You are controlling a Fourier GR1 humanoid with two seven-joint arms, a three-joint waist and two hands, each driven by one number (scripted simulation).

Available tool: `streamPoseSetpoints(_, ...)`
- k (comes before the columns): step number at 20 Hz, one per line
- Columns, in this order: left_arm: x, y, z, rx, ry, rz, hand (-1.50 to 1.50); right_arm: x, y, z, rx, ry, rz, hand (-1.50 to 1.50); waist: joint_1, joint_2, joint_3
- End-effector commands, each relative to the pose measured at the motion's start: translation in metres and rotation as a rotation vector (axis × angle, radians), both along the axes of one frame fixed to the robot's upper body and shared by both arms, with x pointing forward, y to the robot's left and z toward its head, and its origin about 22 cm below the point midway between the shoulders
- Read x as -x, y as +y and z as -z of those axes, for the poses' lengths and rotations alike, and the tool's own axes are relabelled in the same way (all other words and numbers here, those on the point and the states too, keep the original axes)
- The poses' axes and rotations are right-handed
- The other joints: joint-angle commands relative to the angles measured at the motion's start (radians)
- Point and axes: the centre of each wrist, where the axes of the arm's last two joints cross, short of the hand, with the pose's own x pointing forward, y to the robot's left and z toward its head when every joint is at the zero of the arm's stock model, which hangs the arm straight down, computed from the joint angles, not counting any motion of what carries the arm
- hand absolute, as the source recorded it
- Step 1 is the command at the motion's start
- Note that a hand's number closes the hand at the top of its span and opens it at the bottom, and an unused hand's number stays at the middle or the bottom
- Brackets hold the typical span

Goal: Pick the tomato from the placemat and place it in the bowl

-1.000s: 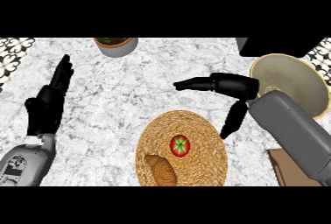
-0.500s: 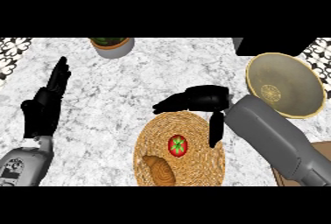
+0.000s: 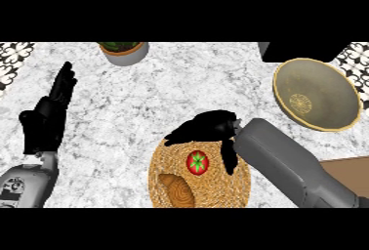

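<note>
A red tomato point(image 3: 196, 162) with a green top lies on the round woven placemat point(image 3: 216, 190) near the counter's front. My right hand point(image 3: 209, 128) hovers just above and behind it, fingers spread over the mat's far edge and thumb hanging down at the tomato's right; it is open and holds nothing. The olive bowl point(image 3: 317, 95) with a tan rim stands at the right, apart from the mat. My left hand point(image 3: 49, 116) rests open at the left, fingers up.
A brown rounded object point(image 3: 176, 188) lies on the mat's front left. A grey pot with a plant point(image 3: 124, 51) stands at the back. A dark block point(image 3: 299, 51) sits behind the bowl, and a wooden board point(image 3: 349, 171) shows at the right edge.
My right hand has moved left and toward me, from beside the bowl to over the mat's far edge above the tomato. The tomato and left hand have not moved.
</note>
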Motion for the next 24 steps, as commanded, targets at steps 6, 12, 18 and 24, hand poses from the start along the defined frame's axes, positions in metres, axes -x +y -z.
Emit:
streamPoseSetpoints(6,0.001,-0.002,0.01,-0.004,0.015,0.005,0.0,0.007,0.01,0.044,0.054,0.006,0.008,-1.5,0.0,0.001,0.0)
streamPoseSetpoints(12,0.006,0.005,0.004,0.009,0.016,0.015,0.0,0.021,0.025,0.069,0.032,0.013,-0.001,-1.5,-0.001,0.0,0.0)
streamPoseSetpoints(18,0.011,-0.016,-0.003,-0.005,-0.005,0.008,0.0,0.018,0.034,0.074,0.067,-0.042,-0.071,1.5,0.001,0.0,0.0)
streamPoseSetpoints(24,0.006,0.017,-0.01,-0.011,0.004,-0.007,0.0,0.023,0.025,0.096,-0.028,-0.081,-0.097,1.5,0.004,0.002,0.0)
